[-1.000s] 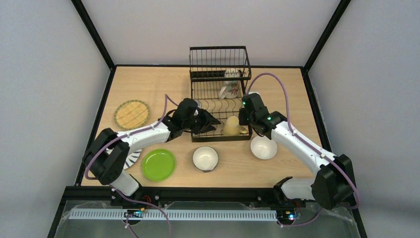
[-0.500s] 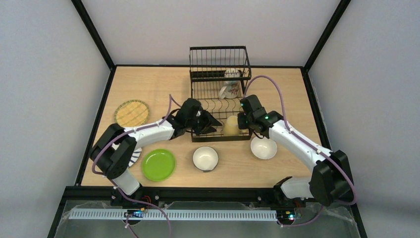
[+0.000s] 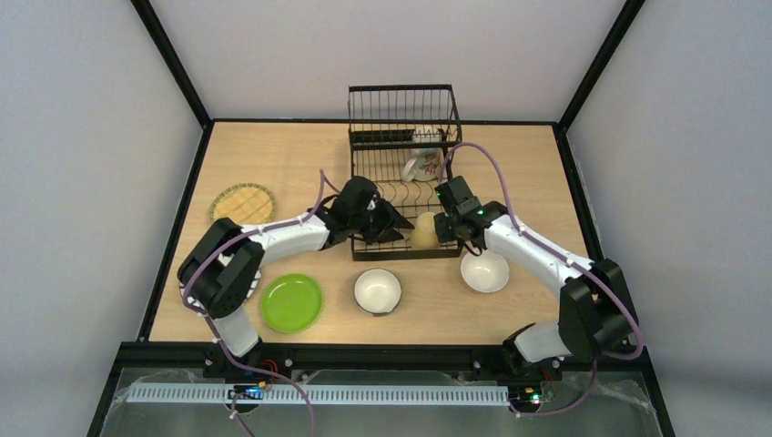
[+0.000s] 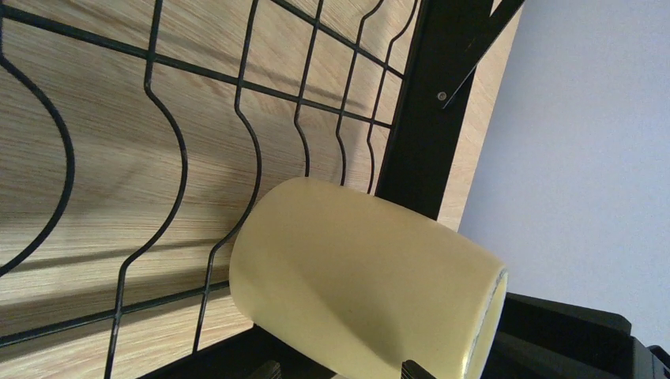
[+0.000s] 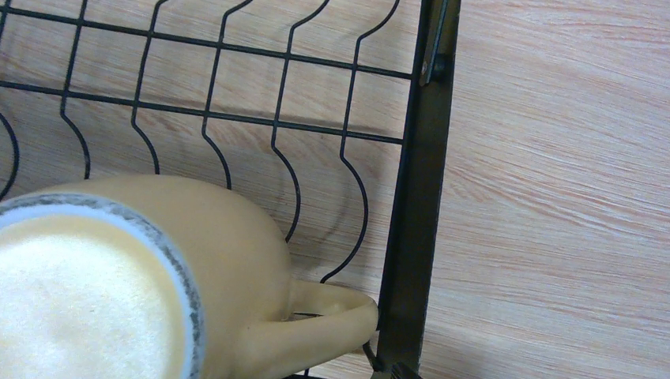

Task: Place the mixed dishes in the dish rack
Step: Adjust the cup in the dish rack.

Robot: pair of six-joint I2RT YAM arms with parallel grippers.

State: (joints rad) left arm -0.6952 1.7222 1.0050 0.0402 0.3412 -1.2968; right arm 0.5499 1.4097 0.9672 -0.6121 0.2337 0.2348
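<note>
Pale yellow mug stands upside down on the wire floor of the dish rack, in its near right corner, its handle reaching the black frame rail. The left hand hangs inside the rack just left of the mug, fingers spread. The right hand sits at the rack's right edge by the handle, also spread and gripping nothing. Bare wire slots lie open behind the mug. A white bowl, a second bowl and the lime green plate rest on the table along the rack's near side.

Metal-wire dish rack; wood-grain table; matt, perhaps ceramic, mug.
</note>
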